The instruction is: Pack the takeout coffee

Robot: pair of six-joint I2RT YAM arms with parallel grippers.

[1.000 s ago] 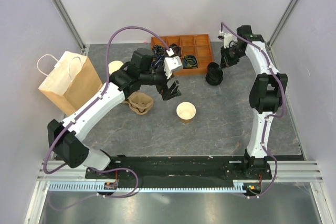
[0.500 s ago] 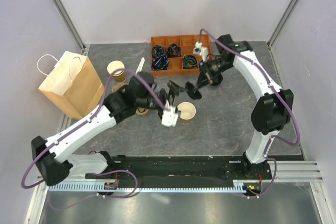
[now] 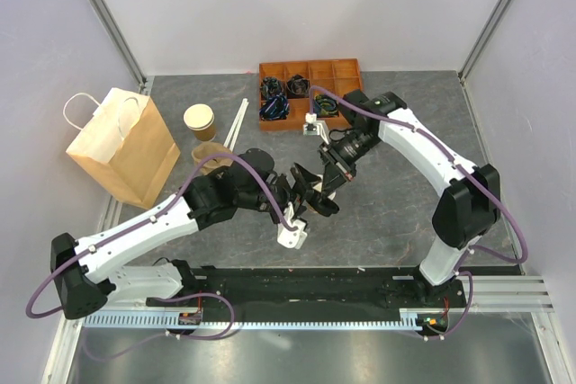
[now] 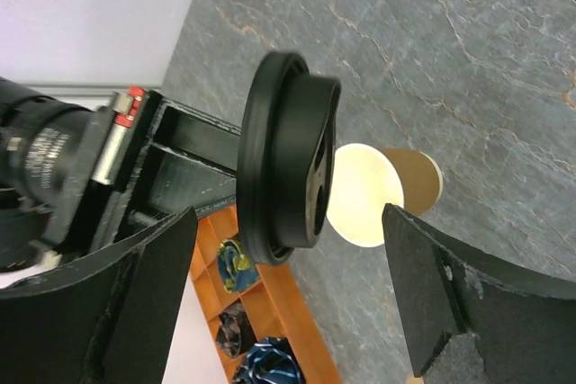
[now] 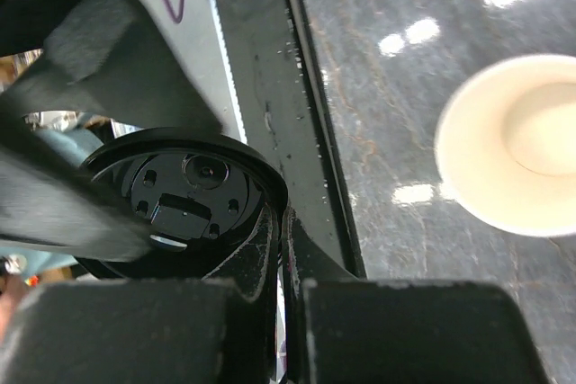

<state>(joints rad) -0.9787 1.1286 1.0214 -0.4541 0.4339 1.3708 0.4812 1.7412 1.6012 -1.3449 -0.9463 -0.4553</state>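
The round black plastic lid (image 4: pixel 288 155) looks smooth with a dull sheen. The open tan paper cup (image 4: pixel 360 195) is matt, paler inside. The grey stone-patterned surface (image 4: pixel 468 60) glints glossy under the lights. The left gripper (image 4: pixel 290 215) has matt, grainy black fingers (image 4: pixel 135 303). The brown kraft-paper bag (image 3: pixel 121 146) is matt, and the orange plastic tray (image 3: pixel 346 69) is smooth.
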